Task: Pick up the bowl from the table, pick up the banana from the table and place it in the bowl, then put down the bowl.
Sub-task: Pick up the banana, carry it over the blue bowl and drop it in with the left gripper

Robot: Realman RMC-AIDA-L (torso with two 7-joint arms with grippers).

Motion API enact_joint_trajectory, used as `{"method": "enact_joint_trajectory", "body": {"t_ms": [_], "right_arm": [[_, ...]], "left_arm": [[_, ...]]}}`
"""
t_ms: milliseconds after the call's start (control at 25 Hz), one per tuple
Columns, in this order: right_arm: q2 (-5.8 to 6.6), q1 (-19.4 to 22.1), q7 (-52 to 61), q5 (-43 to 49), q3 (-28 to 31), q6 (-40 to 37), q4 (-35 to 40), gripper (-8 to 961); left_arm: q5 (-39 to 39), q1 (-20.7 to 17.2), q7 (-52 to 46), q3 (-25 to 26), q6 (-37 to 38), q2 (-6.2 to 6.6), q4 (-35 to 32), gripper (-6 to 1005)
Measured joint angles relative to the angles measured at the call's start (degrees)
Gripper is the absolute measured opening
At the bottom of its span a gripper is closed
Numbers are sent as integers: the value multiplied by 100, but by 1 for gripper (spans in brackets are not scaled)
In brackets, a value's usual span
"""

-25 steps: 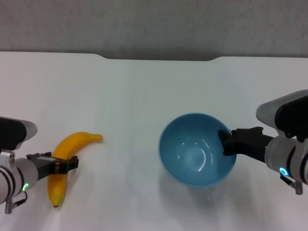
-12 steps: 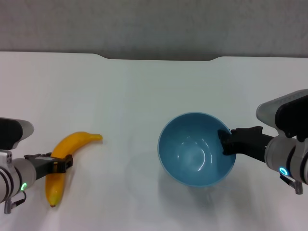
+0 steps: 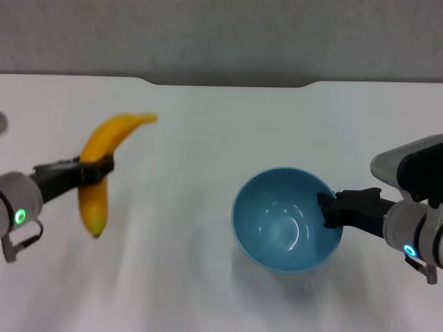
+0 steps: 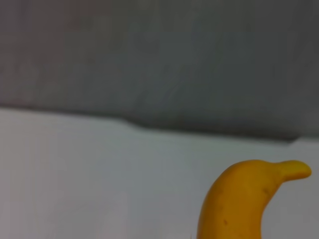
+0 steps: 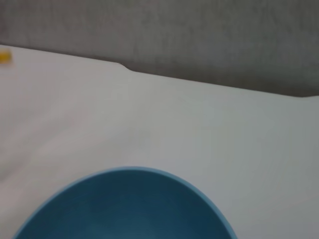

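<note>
My left gripper (image 3: 93,171) is shut on the yellow-orange banana (image 3: 104,166) and holds it in the air over the left side of the white table (image 3: 208,138). The banana's stem end points up and away; it also shows in the left wrist view (image 4: 239,199). My right gripper (image 3: 331,207) is shut on the right rim of the light-blue bowl (image 3: 287,220) and holds it slightly above the table at the right. The bowl's empty inside shows in the right wrist view (image 5: 124,206).
The table's far edge has a shallow notch (image 3: 228,84) against a grey wall (image 3: 221,34). Bare tabletop lies between the banana and the bowl.
My left gripper has lifted the banana off the table and raised it up and away. The bowl in my right gripper has shifted slightly nearer.
</note>
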State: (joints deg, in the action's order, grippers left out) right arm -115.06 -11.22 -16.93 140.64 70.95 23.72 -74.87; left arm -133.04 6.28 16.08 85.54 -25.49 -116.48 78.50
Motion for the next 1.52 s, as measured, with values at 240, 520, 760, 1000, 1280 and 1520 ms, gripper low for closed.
{"method": "enact_joint_trajectory", "body": {"t_ms": [240,520,760,1000,1280,1520], "right_arm": [[-7,-125,43,-135,-58,-148,160,50],[-10,-376,32,-413,-259,-293,296,51],[-11,-539,17,-553,-341,-306,316,52],[-5,-649,10,-655,-401,-368,298,53],[-10,-777,7,-821,-655,-456,307,54],[-3,-753,-2,-977,-785,-514,186,55]], "left_arm": [[2060,-192,1049,-8,-391,-1,521,526],[5431,259,3407,-3,-1369,-11,-420,526],[6624,887,4177,72,-2231,2,-1628,525],[7126,1238,4543,152,-2633,-31,-2334,525],[7888,1267,5301,19,-2689,-57,-2574,526],[8131,1255,5760,-55,-2660,-59,-2696,525]]}}
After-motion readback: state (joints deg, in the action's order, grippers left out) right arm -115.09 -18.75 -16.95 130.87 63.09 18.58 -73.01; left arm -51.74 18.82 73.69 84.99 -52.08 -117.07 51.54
